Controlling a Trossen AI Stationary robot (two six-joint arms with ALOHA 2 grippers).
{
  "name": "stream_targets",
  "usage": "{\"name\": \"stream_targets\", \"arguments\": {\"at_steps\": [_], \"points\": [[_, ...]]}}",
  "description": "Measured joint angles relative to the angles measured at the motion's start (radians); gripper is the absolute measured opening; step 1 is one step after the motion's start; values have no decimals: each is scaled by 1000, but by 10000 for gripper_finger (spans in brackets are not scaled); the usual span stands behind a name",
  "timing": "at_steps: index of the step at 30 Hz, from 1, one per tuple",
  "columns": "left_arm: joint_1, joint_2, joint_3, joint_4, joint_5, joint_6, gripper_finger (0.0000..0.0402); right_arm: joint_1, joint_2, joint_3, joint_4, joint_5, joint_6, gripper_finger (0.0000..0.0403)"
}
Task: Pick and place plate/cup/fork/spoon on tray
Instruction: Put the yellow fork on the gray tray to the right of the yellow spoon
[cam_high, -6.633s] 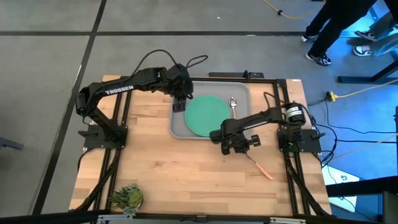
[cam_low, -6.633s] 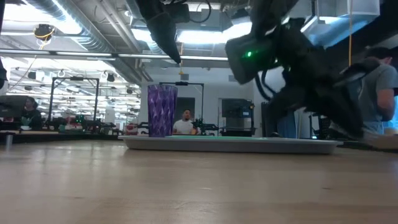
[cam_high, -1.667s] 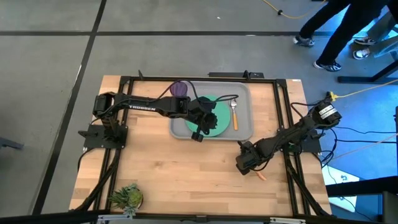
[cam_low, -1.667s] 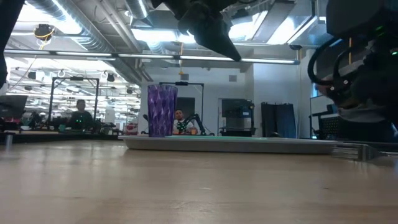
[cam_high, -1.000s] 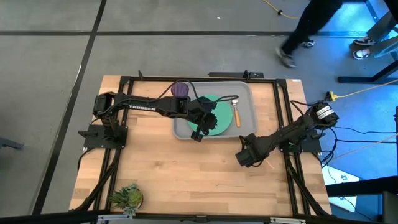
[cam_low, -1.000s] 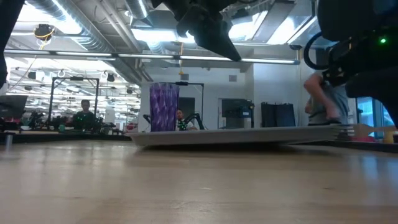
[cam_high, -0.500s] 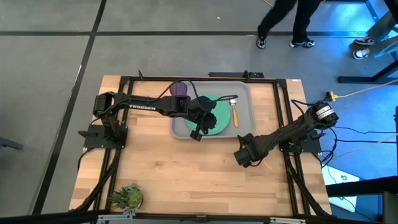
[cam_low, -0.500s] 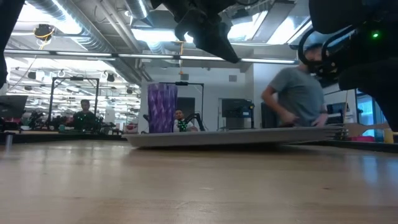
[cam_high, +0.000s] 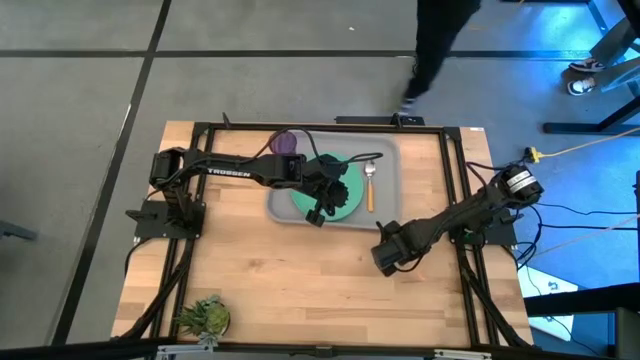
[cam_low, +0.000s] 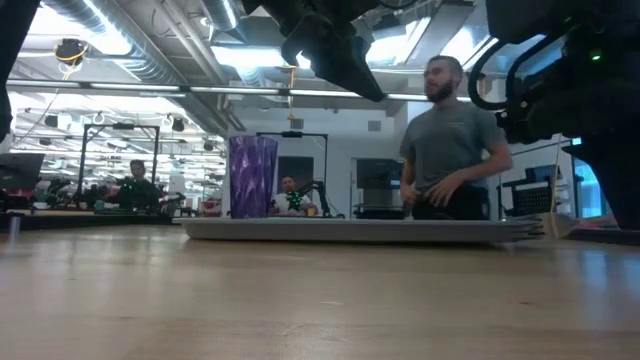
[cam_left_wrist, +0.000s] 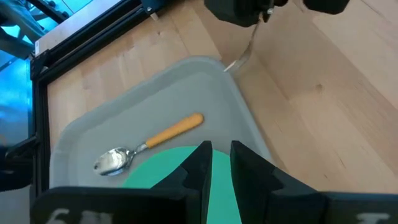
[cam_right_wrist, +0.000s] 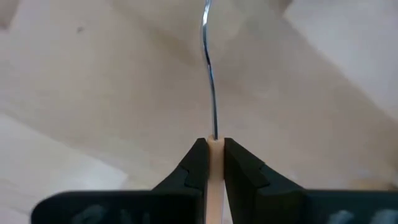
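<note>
Tray (cam_high: 390, 205) holds 3 of 4 — plate (cam_high: 345, 203), cup (cam_high: 287, 142), spoon (cam_high: 369, 186); fork (cam_right_wrist: 211, 87) outstanding, pinched in right tool (cam_right_wrist: 213, 163) just beside tray; left tool (cam_left_wrist: 219, 163) nearly pressed together above plate.

Left gripper (cam_high: 318, 215) jaws nearly closed; right gripper (cam_right_wrist: 213, 144) jaws clamped.

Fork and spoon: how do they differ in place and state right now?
The spoon lies free inside the tray, beside the plate; the fork is outside it, its tines just reaching the tray's corner. Nothing holds the spoon, while the right end effector is shut on the fork's handle. The spoon shows its whole length; the fork's handle is mostly hidden between the fingers. Both have orange handles and metal heads.
</note>
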Motion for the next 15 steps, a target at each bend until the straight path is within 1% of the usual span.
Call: {"name": "stream_targets", "arguments": {"at_steps": [5, 12, 15], "points": [[0, 0, 0, -3, 0, -2, 51, 22, 0, -19, 44, -13, 18, 33], [0, 0, 0, -3, 0, -2, 51, 40, 0, -19, 55, -110, -33, 33], [0, 0, 0, -3, 0, -2, 51, 40, 0, -19, 63, -119, -50, 33]]}}
